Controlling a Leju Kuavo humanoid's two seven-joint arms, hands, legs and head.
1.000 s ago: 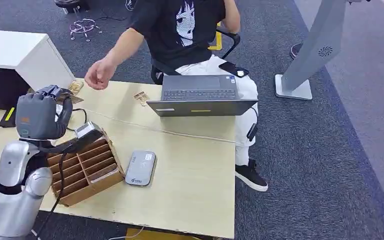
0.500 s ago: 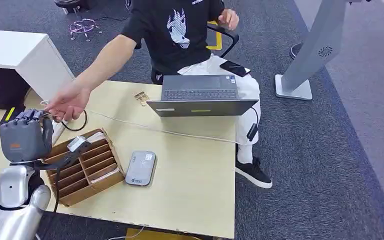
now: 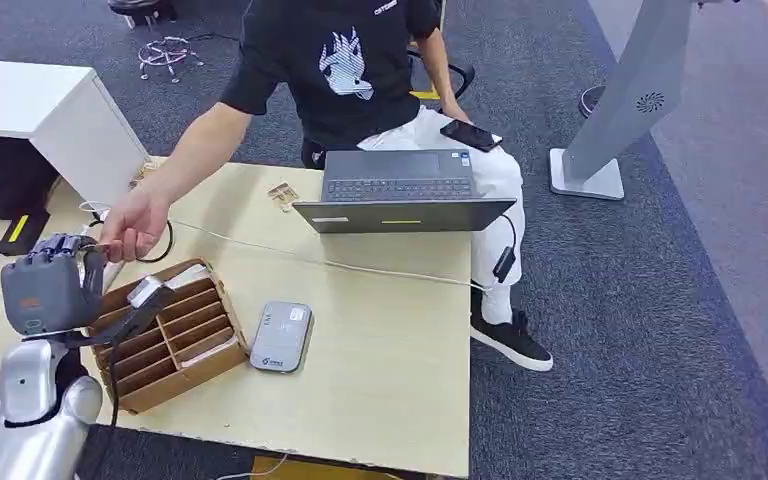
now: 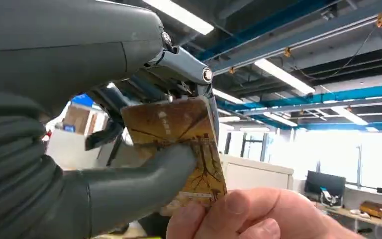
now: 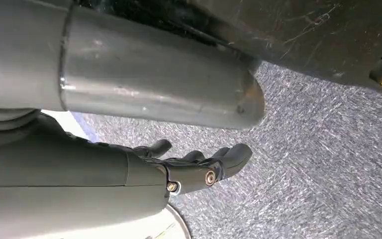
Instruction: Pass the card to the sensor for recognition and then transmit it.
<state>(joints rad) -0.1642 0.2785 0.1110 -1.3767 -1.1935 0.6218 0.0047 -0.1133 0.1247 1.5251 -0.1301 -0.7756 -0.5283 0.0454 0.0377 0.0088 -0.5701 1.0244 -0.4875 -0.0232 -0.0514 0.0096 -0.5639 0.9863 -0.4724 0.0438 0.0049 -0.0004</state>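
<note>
The left hand is raised just beside the cardboard sorter box, pinching the card between thumb and fingers; a person's hand grips the card's other end. The right hand hangs over carpet, fingers loose, holding nothing

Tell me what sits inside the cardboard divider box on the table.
The cardboard divider box shows rows of slots, and pale cards lie in a few. The left robot hand and its cable cover the near-left slots, so their contents cannot be seen.
</note>
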